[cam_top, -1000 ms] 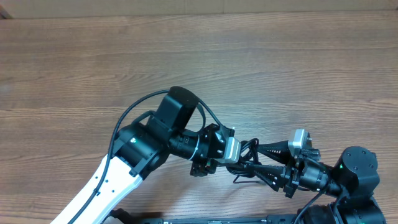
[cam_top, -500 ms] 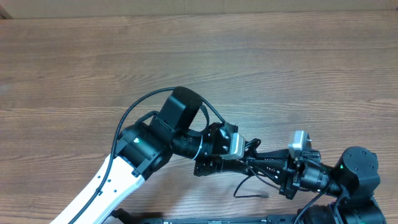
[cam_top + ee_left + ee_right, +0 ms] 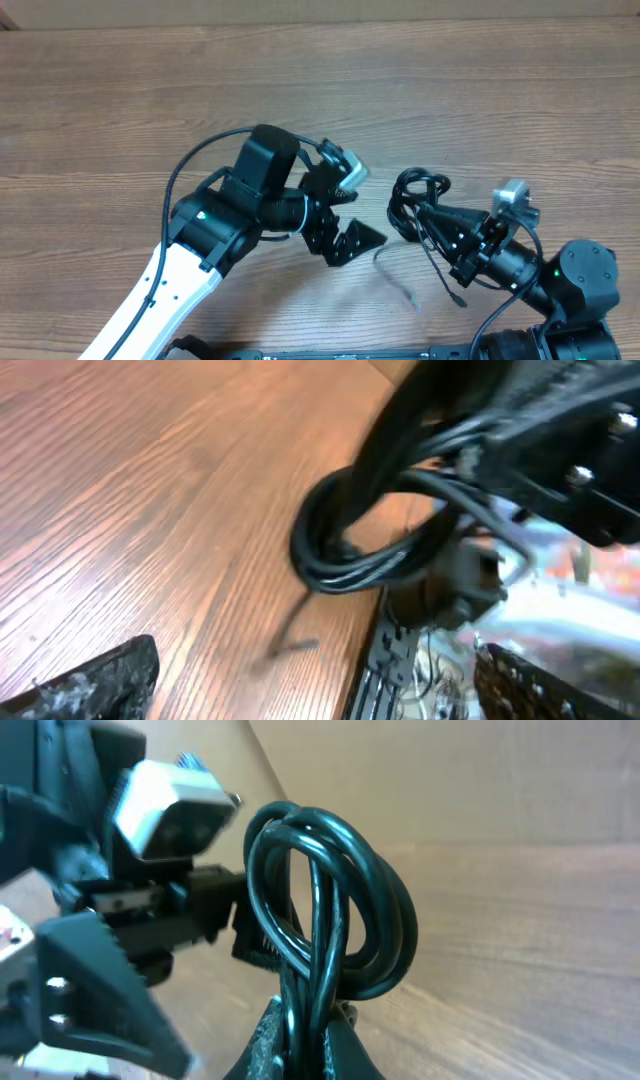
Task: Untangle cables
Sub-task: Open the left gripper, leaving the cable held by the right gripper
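Observation:
The cables (image 3: 397, 200) are a small knotted bundle of black loops pinched in my right gripper (image 3: 424, 214), which is shut on them just below the knot. In the right wrist view the loops (image 3: 330, 890) stand up from between the fingers (image 3: 272, 1038). Two thin loose ends (image 3: 398, 283) hang down above the wood. My left gripper (image 3: 362, 205) stands wide open to the left of the bundle, not touching it. In the left wrist view the bundle (image 3: 365, 545) hangs ahead, and both fingertips (image 3: 92, 682) show at the bottom corners with nothing between them.
The wooden table (image 3: 300, 90) stretches away behind both arms. The near table edge (image 3: 372, 660) runs just below the bundle, with the robot's base hardware beyond it. The left arm's thick black wire (image 3: 190, 175) arcs over its wrist.
The left gripper opened, let go of the cables and drew back to the left. The right gripper shut on the bundle and carried it up and to the right.

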Robot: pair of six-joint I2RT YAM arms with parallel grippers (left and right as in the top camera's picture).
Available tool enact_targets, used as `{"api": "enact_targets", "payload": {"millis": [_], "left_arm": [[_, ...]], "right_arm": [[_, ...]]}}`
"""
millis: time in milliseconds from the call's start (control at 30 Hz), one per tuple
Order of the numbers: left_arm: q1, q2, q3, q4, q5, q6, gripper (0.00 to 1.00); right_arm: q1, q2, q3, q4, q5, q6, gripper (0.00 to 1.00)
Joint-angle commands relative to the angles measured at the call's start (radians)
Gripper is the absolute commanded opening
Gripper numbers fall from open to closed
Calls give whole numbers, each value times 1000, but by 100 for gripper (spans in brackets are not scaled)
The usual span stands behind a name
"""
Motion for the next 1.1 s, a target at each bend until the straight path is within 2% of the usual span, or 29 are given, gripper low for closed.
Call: {"api": "enact_targets", "payload": {"millis": [0,100,200,400,600,800,900,1000,1067], "left_arm": [[3,-18,17,46,-36,-219,100],[3,-18,17,53,-63,-247,100],[3,-18,17,53,-84,-267,100],[3,-18,17,40,-76,-241,100],[3,-18,17,31,-81,-48,100],[3,-18,17,26,-84,66,99],[3,-18,17,26,-125,61,100],[3,-18,17,35,-256,-50,100],[3,-18,17,60,-286,-80,100]], "right_arm": [[-3,-5,11,48,29,83,4],[-3,-5,11,59,26,111,4],[-3,-5,10,85,26,207,4],[-3,-5,10,21,30,207,4],[-3,-5,10,-4,31,198,4],[-3,-5,10,-84,111,180,4],[-3,-5,10,-95,117,177,4],[-3,-5,10,-104,138,177,4],[-3,-5,10,-107,138,177,4]]}}
